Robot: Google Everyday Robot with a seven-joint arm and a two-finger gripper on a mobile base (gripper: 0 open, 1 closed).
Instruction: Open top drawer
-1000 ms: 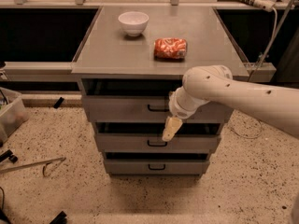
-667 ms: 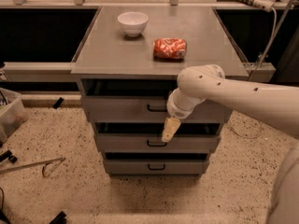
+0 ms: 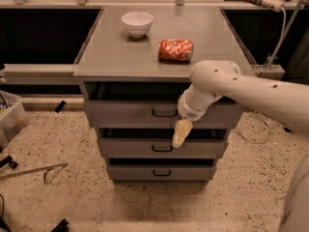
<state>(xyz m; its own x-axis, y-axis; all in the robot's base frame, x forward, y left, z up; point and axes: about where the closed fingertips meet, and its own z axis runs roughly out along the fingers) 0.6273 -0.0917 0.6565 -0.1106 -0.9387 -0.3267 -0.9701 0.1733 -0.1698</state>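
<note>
The top drawer [image 3: 120,114] is a wide grey metal front right under the cabinet top, with a small black loop handle [image 3: 164,113] at its centre. A dark gap shows above its front. My gripper [image 3: 181,133] hangs pale and yellowish from the white arm [image 3: 227,83], which reaches in from the right. It points down, just below and to the right of the handle, in front of the gap between the top and middle drawers. It holds nothing that I can see.
Below are the middle drawer [image 3: 130,148] and bottom drawer [image 3: 135,172] with like handles. A white bowl [image 3: 137,23] and a red can sit on the cabinet top [image 3: 111,52]. A bin [image 3: 9,117] and loose tools lie on the speckled floor at left.
The arm's elbow has shifted slightly. The gripper stays at nearly the same spot below the top drawer's handle. The drawers look unchanged.
</note>
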